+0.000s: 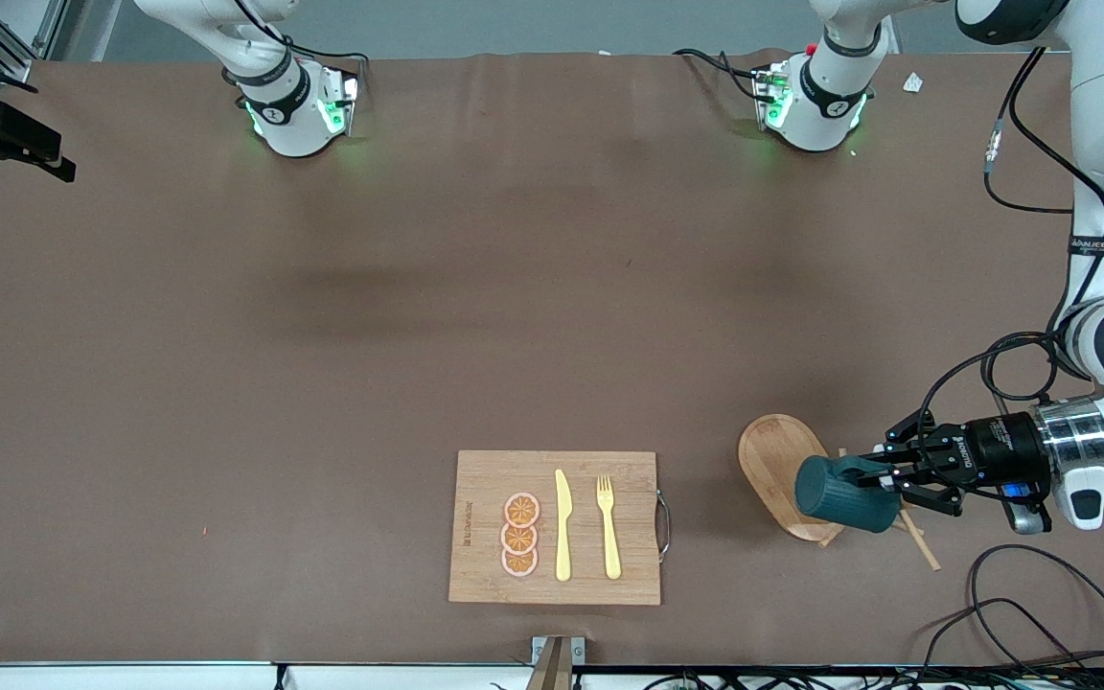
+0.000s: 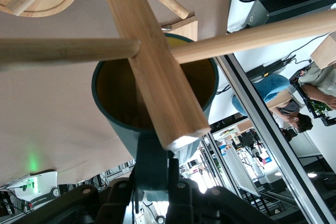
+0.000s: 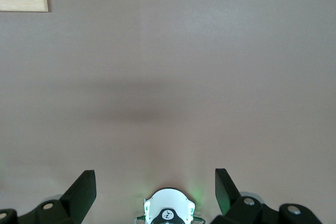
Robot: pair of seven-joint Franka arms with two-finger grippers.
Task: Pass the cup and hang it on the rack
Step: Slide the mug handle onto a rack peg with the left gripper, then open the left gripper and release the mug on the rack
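From the front view, the left tool is gripping the cup by its small handle and holding it on its side over the rack, which is standing on the surface toward the left arm's end, beside the cutting board with its orange slices, knife and fork; the cup's long axis is running roughly level, in line with the tool. The left arm is the only one near the rack — the right arm's black fingers are showing well away from it, at the far top-left edge.

From the left wrist view, the cup is pointing its open, yellow-lined mouth back toward the tool, whose fingers are pinched tight on the handle; the rack's central post is crossing right in front of the mouth, with pegs branching off to either side — the handle looks not hooked on any peg, so having one reach inside the mouth is what the hanging seems to depend on.

From the right wrist view, the right tool is spread wide and empty, waiting over bare surface.
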